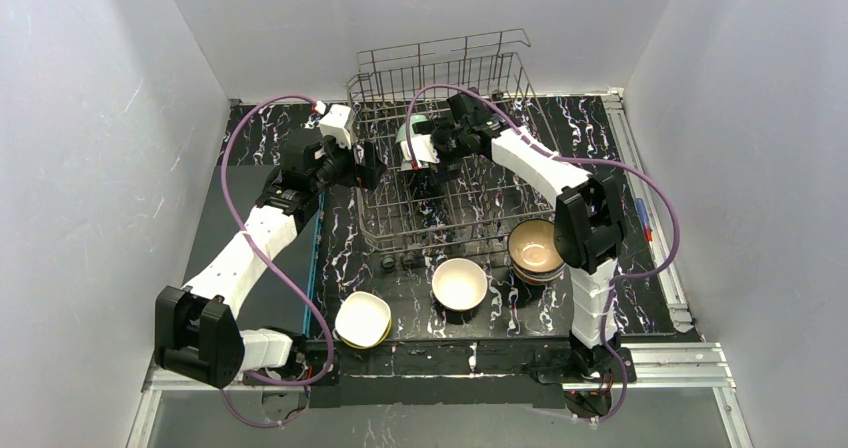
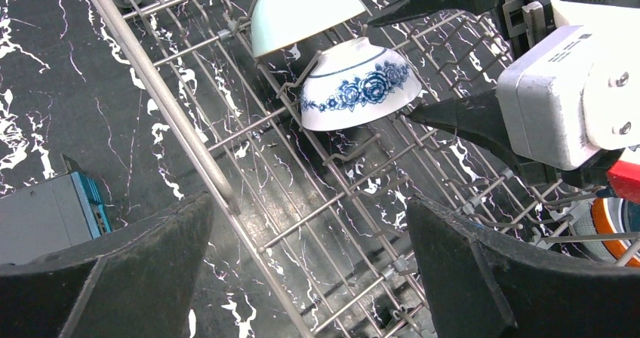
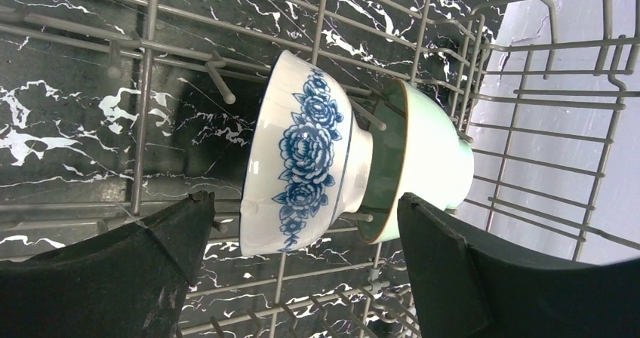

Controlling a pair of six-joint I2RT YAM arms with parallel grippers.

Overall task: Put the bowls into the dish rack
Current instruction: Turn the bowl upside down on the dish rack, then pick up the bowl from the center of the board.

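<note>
right jaws: apart, one finger on either side of the blue-patterned bowl and clamped on nothing; whether a tip touches a bowl cannot be told
right gripper (image 3: 306,202): over the middle of the dish rack (image 1: 470,78), aimed down at its grid floor
blue-patterned bowl (image 3: 302,157): inside the dish rack, standing on edge among the tines, foot turned toward the rack's far wall
mint bowl (image 3: 426,161): inside the dish rack, on edge, just behind the blue-patterned bowl on the far-wall side, its mouth facing that bowl's foot
left jaws: apart, with nothing held
left gripper (image 2: 309,201): above the dish rack's left side, whose rail runs under the gap between the fingers
yellow-green bowl (image 1: 362,318): outside the dish rack, in front of its near side toward the left, tilted
white bowl (image 1: 460,284): in front of the dish rack's near side, about the middle, mouth up
tan bowl (image 1: 535,246): topping a small stack just beside the dish rack's near right corner
table (image 1: 400,288): black marbled top under the dish rack and the loose bowls
</note>
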